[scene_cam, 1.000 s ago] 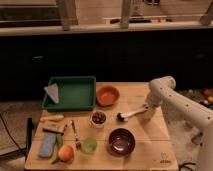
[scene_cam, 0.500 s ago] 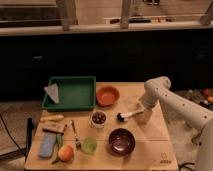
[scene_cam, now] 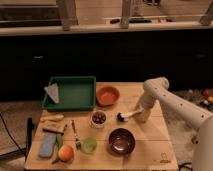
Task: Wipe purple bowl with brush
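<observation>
The purple bowl (scene_cam: pixel 121 141) stands near the table's front edge, right of the middle. The brush (scene_cam: pixel 127 116) lies on the table just behind it, its dark head pointing left and its white handle running right. My gripper (scene_cam: pixel 141 114) is down at the right end of the handle, at the table's right side, behind and to the right of the purple bowl. The arm (scene_cam: pixel 165 95) comes in from the right.
An orange bowl (scene_cam: pixel 107 95) and a green tray (scene_cam: pixel 71 92) stand at the back. A small white bowl of dark fruit (scene_cam: pixel 98 118), a fork (scene_cam: pixel 75 134), a green cup (scene_cam: pixel 89 144), a blue sponge (scene_cam: pixel 47 145) and an orange fruit (scene_cam: pixel 65 152) sit to the left.
My gripper has moved left and down toward the brush handle. The brush head has stayed in about the same place. The bowls have not moved.
</observation>
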Available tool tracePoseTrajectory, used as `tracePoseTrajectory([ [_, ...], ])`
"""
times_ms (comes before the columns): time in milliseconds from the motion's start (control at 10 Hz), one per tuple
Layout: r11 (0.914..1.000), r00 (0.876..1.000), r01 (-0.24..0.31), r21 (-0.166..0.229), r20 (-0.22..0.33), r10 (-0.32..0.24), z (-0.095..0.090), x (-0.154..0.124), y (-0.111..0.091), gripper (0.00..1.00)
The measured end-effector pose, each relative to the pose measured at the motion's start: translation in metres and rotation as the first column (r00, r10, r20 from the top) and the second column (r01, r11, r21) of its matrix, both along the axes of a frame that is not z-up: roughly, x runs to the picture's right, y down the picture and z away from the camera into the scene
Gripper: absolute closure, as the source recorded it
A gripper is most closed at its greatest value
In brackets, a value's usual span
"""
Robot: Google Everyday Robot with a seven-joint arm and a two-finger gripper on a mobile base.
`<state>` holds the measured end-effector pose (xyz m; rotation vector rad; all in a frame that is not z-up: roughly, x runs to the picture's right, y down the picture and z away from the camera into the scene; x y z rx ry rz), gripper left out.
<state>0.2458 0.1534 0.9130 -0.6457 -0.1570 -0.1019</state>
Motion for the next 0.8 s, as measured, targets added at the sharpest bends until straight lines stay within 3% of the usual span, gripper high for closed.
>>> tracePoseTrajectory([
  [400, 1.0, 1.0, 0.001, -0.005, 0.001, -0.001, -0.004, 0.0, -0.001, 0.96],
  [800, 0.9998, 1.0, -0.009, 0.016, -0.012, 0.009, -0.007, 0.008, -0.011, 1.0],
])
